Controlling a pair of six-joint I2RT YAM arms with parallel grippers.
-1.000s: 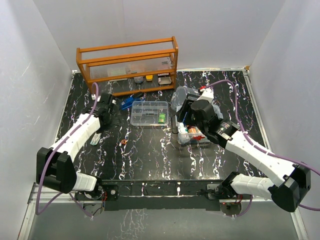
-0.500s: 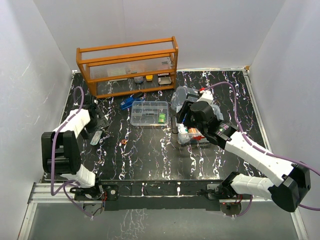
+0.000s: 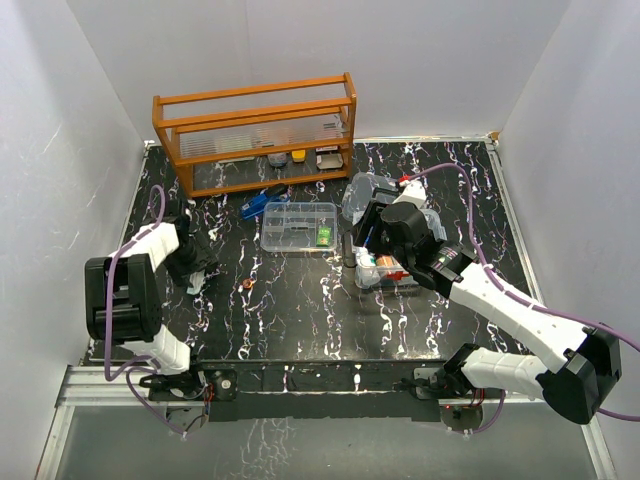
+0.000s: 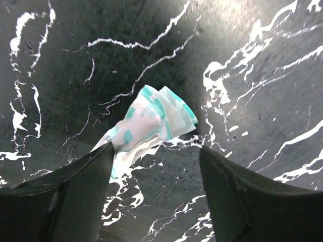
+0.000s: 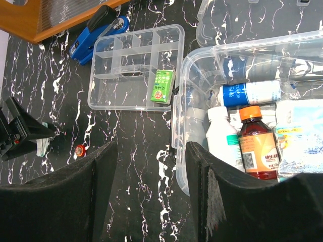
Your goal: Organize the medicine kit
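The medicine kit's clear box (image 3: 372,281) stands right of centre, holding bottles and packets; it also shows in the right wrist view (image 5: 189,65). Its clear divided tray (image 3: 290,213) lies left of it with a small green box (image 5: 162,86) inside. The clear lid (image 3: 357,193) lies behind the box. A white and teal packet (image 4: 149,121) lies on the table at the left. My left gripper (image 4: 156,151) is open right over the packet's near end. My right gripper (image 5: 151,151) is open and empty, hovering above the box's left edge.
An orange wooden rack (image 3: 255,130) stands at the back left with small items on its lower shelf. A blue object (image 3: 255,204) lies in front of the rack. A small red round thing (image 3: 247,285) lies on the black marbled table.
My left arm has swung back to the far left and come down over the packet. My right arm has barely moved.
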